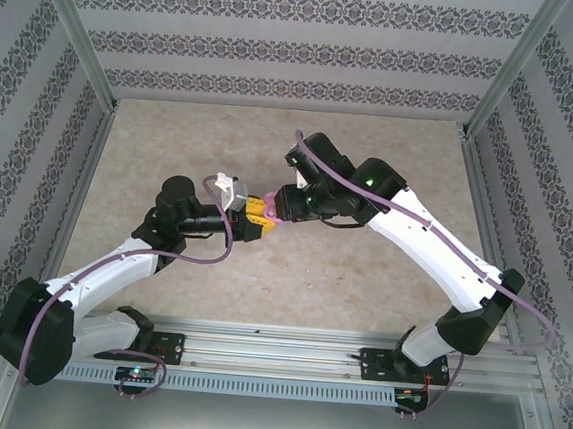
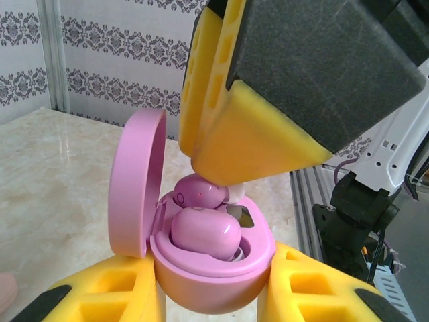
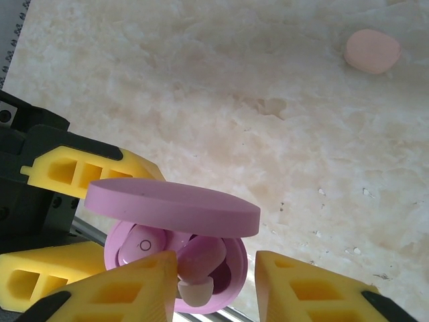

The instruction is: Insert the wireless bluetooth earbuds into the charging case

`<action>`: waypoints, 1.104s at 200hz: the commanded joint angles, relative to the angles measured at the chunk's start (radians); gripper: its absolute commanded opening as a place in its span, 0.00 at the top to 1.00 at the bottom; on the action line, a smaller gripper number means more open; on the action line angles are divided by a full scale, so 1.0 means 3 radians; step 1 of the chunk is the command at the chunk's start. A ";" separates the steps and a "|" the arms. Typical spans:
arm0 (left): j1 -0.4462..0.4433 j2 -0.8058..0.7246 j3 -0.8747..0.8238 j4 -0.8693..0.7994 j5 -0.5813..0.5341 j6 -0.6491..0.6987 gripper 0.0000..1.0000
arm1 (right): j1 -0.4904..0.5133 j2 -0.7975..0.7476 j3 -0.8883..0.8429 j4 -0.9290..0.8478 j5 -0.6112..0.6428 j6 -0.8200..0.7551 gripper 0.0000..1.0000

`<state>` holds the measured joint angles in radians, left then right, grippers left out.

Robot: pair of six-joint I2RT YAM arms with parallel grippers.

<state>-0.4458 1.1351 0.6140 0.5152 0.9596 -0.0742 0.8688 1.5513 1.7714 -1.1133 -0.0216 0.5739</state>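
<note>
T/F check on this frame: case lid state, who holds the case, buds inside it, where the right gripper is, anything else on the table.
1. The charging case has its lid shut. False: the lid stands open.
2. The left gripper clamps the case from both sides. True.
3. Both sockets in the case are empty. False: one earbud sits in its socket.
4. The right gripper is parked well away from the case. False: its fingers are at the case mouth, with a second earbud between them.
5. A pale pink oval item lies on the table, apart from both grippers. True.
</note>
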 commanded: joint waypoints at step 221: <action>-0.0028 -0.0022 0.0084 0.0082 0.0047 0.0033 0.80 | -0.0084 -0.0142 -0.0194 0.0198 -0.0163 -0.0206 0.69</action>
<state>-0.4458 1.1355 0.6140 0.5098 0.9569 -0.0719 0.8528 1.4967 1.6722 -1.0286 -0.0933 0.5362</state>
